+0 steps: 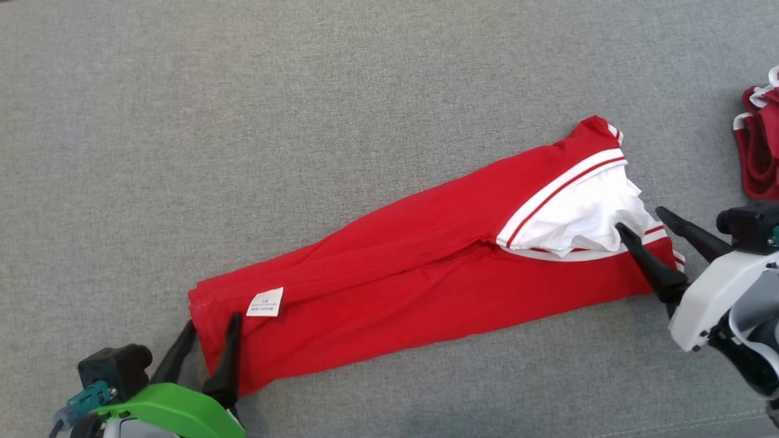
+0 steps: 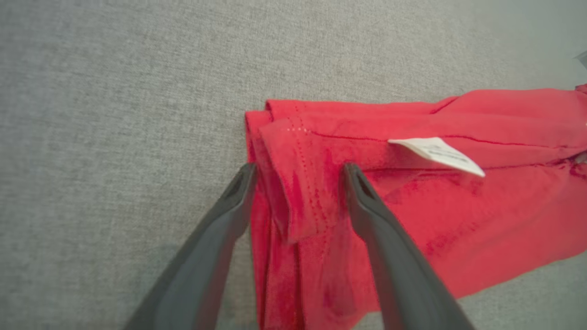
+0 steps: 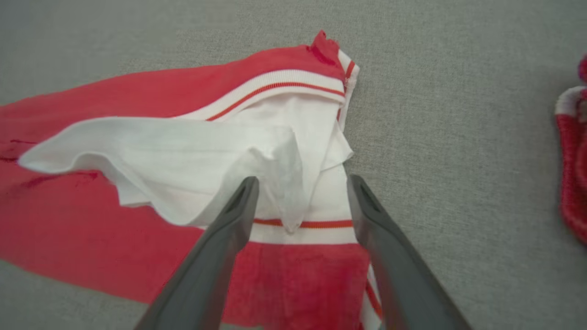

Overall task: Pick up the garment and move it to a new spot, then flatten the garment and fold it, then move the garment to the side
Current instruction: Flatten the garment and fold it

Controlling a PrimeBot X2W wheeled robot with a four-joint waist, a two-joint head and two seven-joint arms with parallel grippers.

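Note:
The garment [image 1: 414, 267] is red with white striped trim and a white inner lining, folded into a long strip that lies diagonally across the grey surface. A white label [image 1: 265, 302] shows near its lower left end. My left gripper [image 1: 212, 325] stands open over that hem end [image 2: 293, 183], one finger on the cloth, one just off its edge. My right gripper [image 1: 639, 220] stands open at the collar end, its fingers straddling the white lining [image 3: 293, 183] and striped band. Neither holds the cloth.
Another red and white garment [image 1: 761, 146] lies bunched at the right edge, also seen in the right wrist view as red cloth [image 3: 573, 174]. Grey fabric surface [image 1: 243, 121] stretches all around the strip.

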